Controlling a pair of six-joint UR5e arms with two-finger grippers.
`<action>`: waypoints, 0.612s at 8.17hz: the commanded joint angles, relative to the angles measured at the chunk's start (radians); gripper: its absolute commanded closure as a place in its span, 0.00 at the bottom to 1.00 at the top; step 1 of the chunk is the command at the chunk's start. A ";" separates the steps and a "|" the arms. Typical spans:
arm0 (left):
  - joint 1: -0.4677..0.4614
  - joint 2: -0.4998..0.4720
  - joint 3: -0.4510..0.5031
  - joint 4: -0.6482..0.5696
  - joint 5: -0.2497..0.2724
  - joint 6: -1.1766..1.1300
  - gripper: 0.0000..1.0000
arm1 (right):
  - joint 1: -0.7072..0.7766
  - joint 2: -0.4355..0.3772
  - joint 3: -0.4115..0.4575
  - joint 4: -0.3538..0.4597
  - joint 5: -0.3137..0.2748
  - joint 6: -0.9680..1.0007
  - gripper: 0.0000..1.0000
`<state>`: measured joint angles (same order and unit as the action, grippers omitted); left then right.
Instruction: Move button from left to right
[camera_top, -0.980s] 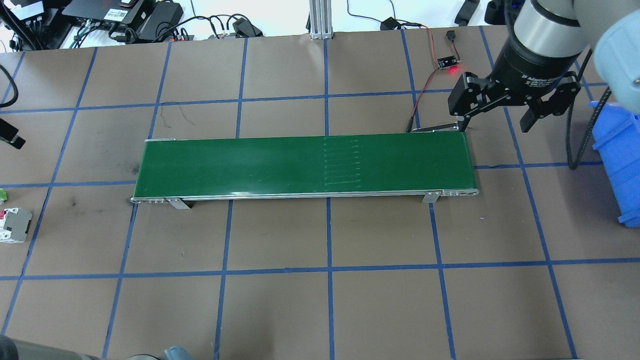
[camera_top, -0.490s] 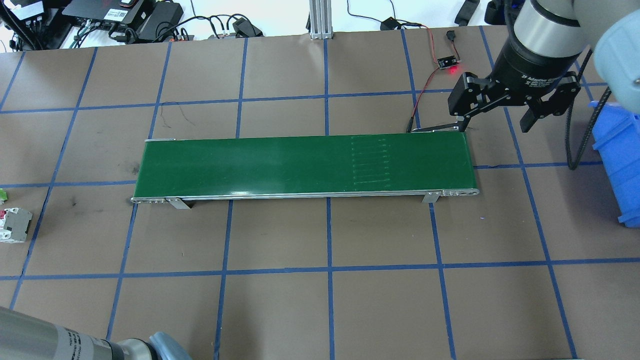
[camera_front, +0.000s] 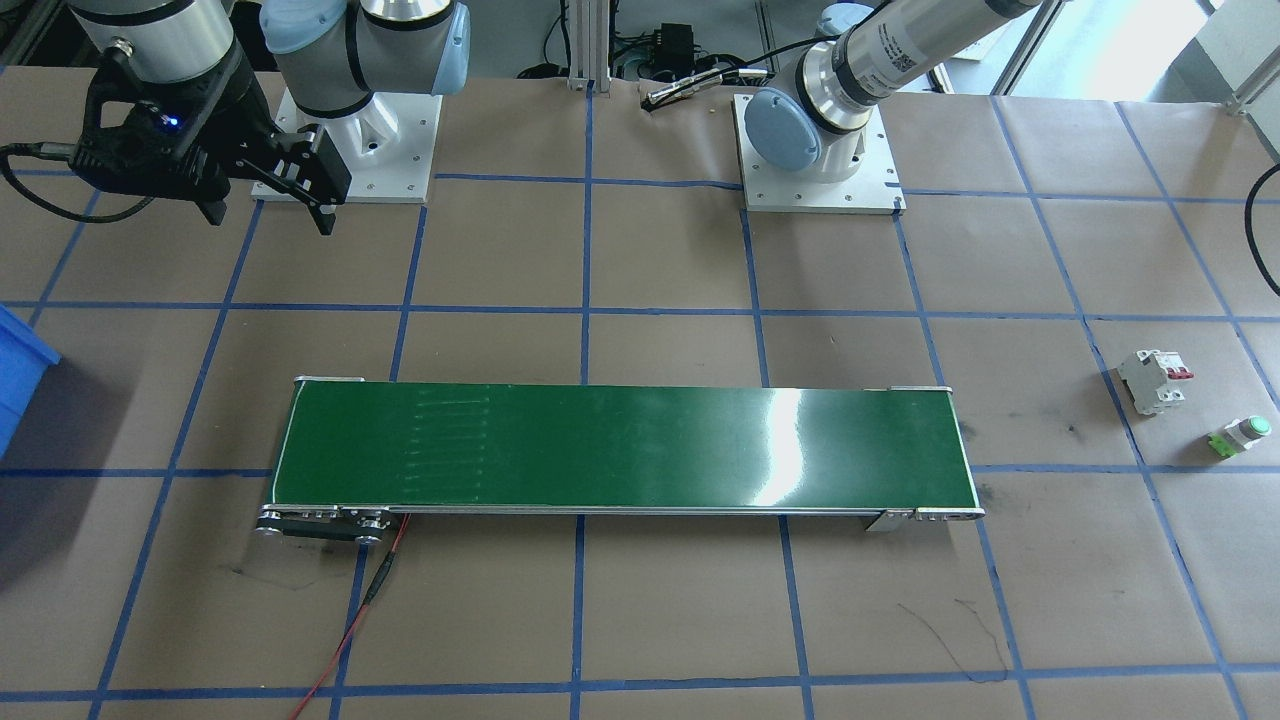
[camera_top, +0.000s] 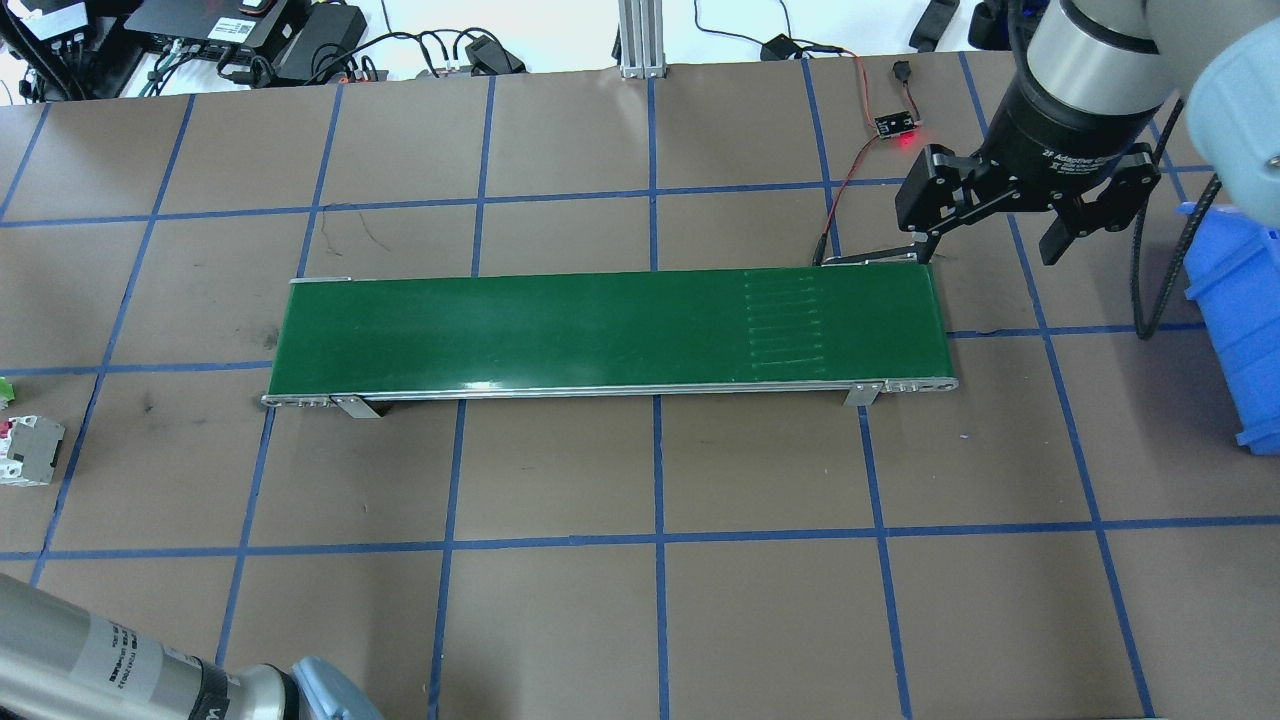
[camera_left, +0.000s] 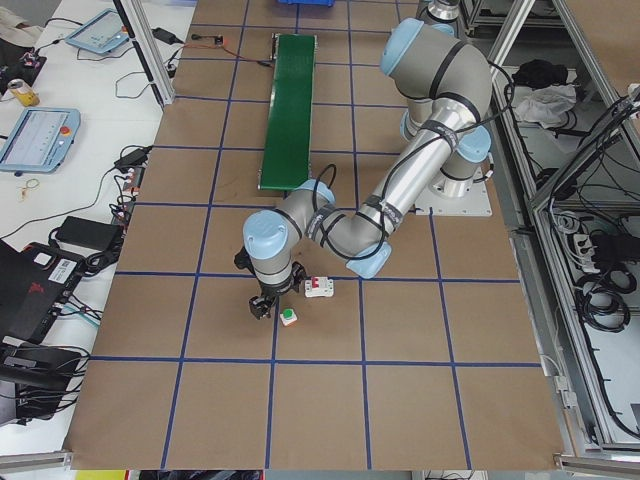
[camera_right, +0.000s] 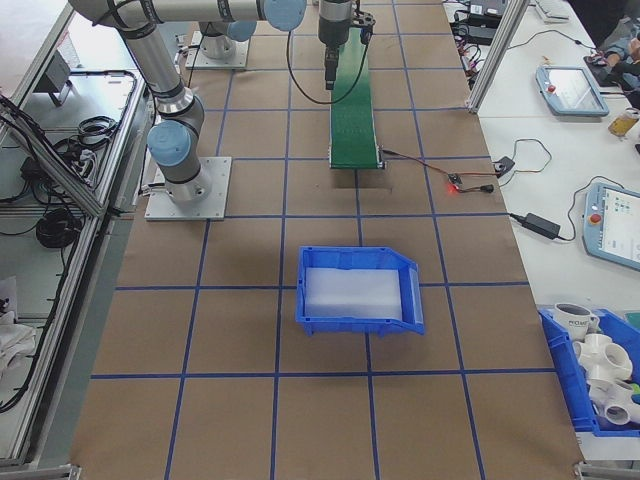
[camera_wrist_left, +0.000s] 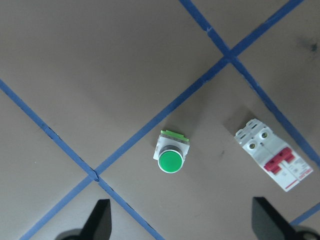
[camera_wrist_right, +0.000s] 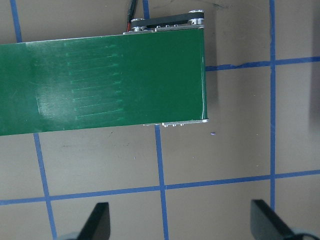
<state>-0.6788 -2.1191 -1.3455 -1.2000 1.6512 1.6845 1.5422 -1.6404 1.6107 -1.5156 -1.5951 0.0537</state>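
Button (camera_wrist_left: 169, 160): sitting upright on the table's left end, beside the breaker (camera_wrist_left: 273, 154).
Left claw (camera_wrist_left: 182, 227): hanging spread wide above it, holding nothing.
Right claw (camera_top: 1000, 235): waiting wide, empty.
Tip: centring over the cap is needed before descending, avoiding the breaker.

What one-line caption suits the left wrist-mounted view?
Open left gripper poised above the green-capped button, which sits on brown paper beside a white circuit breaker with red levers.

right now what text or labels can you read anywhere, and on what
"2F Adaptive G…" in white on the black body of the right gripper, cut off by the finger linkage.
Printed label on the left arm's silver tube: too blurred to read.
Label on the left arm's tube near its base: too small to read.
Circuit breaker: markings too small to read.
Button: no text.
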 joint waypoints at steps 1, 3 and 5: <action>0.004 -0.080 0.036 0.002 -0.001 0.124 0.00 | 0.001 0.001 0.000 0.000 0.000 0.000 0.00; 0.004 -0.120 0.036 0.002 -0.001 0.126 0.00 | 0.001 0.001 0.000 -0.002 0.000 0.000 0.00; 0.004 -0.159 0.036 0.003 0.005 0.141 0.00 | 0.001 0.001 0.000 0.000 0.001 0.002 0.00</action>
<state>-0.6750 -2.2426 -1.3107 -1.1980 1.6515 1.8110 1.5424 -1.6403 1.6107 -1.5161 -1.5947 0.0537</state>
